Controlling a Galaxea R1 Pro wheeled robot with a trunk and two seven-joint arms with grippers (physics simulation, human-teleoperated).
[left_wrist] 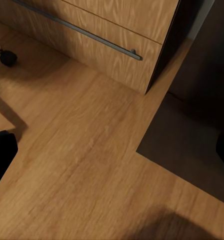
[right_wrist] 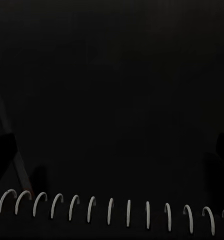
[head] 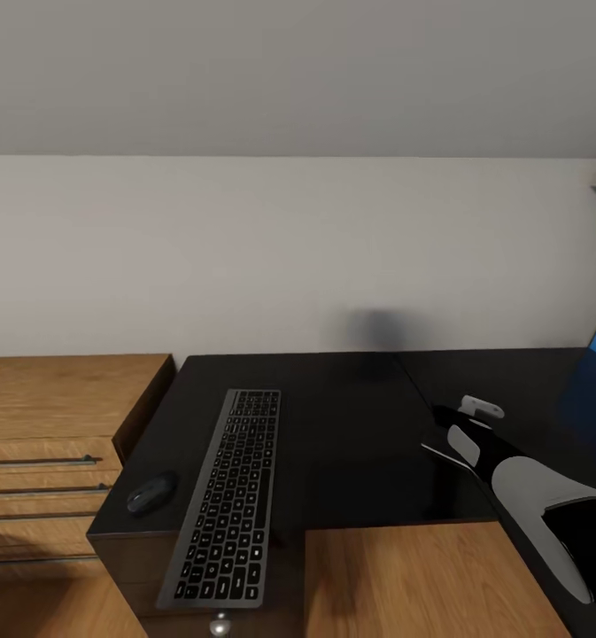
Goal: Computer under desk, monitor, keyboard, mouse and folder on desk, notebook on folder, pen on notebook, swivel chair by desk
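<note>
White spiral rings (right_wrist: 110, 210) edge a black notebook (right_wrist: 112, 100) below the right fingers (head: 457, 425), whose spread I cannot tell.

Head camera looks forward and down over the black table (head: 351, 443). Left wrist camera faces the wood floor (left_wrist: 82, 165) closely. Right wrist camera sits very near a spiral binding (right_wrist: 112, 207).

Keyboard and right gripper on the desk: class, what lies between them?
In the head view, only bare black desk top lies between the keyboard and the right gripper; nothing sits on that stretch.
</note>
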